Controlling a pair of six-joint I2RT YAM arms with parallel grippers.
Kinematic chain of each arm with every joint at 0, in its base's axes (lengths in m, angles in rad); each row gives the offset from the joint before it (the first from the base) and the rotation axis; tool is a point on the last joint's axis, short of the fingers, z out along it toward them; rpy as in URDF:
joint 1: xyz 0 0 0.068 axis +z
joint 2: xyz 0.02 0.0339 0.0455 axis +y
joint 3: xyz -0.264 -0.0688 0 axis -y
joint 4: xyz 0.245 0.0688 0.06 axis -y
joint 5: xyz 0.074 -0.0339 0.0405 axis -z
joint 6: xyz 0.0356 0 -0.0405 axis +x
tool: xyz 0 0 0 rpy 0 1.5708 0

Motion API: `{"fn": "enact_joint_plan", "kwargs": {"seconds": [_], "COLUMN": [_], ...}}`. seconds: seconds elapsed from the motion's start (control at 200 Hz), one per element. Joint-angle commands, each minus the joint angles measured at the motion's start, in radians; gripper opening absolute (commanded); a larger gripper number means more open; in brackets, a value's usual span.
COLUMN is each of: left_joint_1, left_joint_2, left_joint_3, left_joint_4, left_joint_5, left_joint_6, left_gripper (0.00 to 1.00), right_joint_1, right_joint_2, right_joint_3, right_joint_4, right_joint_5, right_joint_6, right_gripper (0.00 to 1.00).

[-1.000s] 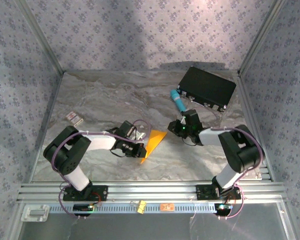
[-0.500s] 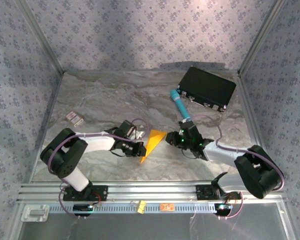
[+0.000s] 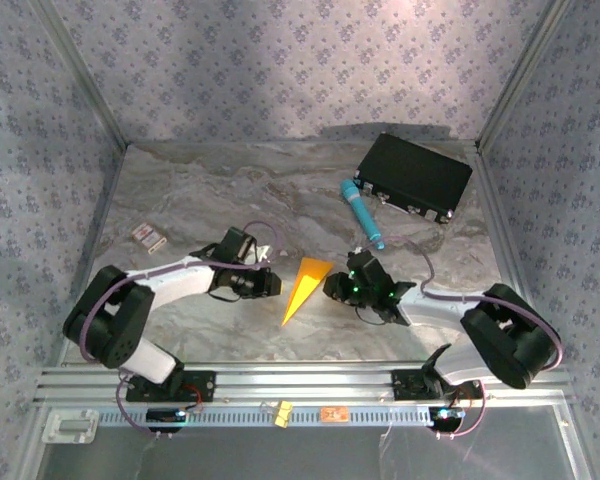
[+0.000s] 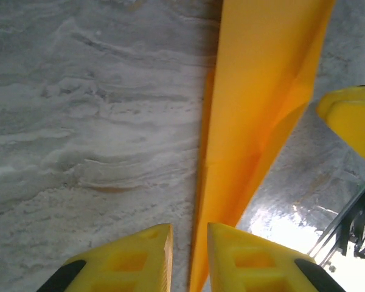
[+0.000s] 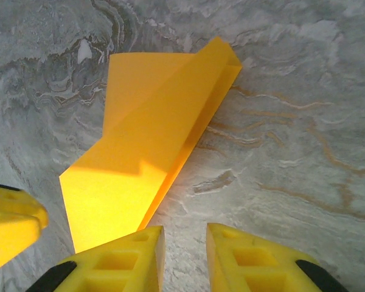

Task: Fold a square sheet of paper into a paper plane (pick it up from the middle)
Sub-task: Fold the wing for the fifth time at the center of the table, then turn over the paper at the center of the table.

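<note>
The orange-yellow sheet of paper is folded into a slim pointed paper plane (image 3: 305, 288) that lies on the marble table (image 3: 210, 200), free of both grippers. My left gripper (image 3: 276, 283) sits just left of it, jaws a narrow gap apart. In the left wrist view the paper plane (image 4: 261, 103) runs away from that gripper (image 4: 188, 234), its edge in line with the gap. My right gripper (image 3: 333, 286) sits just right of the plane, also slightly open. In the right wrist view bare table lies between its jaws (image 5: 184, 234), with the paper plane (image 5: 152, 146) ahead on the left.
A black box (image 3: 414, 176) stands at the back right with a teal pen-like cylinder (image 3: 363, 213) in front of it. A small white-and-red card (image 3: 149, 236) lies at the left. The aluminium rail (image 3: 300, 380) borders the near edge.
My left gripper has opened, let go of the plane and drawn back to the left. The plane now lies loose on the table. My right gripper has moved toward the near edge, beside it.
</note>
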Motion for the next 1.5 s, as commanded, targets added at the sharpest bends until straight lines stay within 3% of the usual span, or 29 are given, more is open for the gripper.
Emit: {"fn": "enact_joint_plan", "kwargs": {"seconds": [0.0,0.655,1.494], "left_joint_1": [0.003,0.002,-0.047], "left_joint_2": [0.045,0.150,0.228], "left_joint_3": [0.041,0.075,0.105], "left_joint_4": [-0.009,0.021,0.052], "left_joint_5": [0.076,0.182,0.217], "left_joint_6": [0.032,0.063,0.058], "left_gripper": [0.22,0.28,0.27], "right_joint_1": [0.014,0.037,0.045], "right_joint_2": [0.040,0.090,0.152], "right_joint_3": [0.051,0.050,0.034], "right_joint_4": [0.014,0.061,0.095], "right_joint_5": [0.014,-0.030,-0.127], "right_joint_6": [0.011,0.024,0.006], "right_gripper": [0.26,0.25,0.23]}}
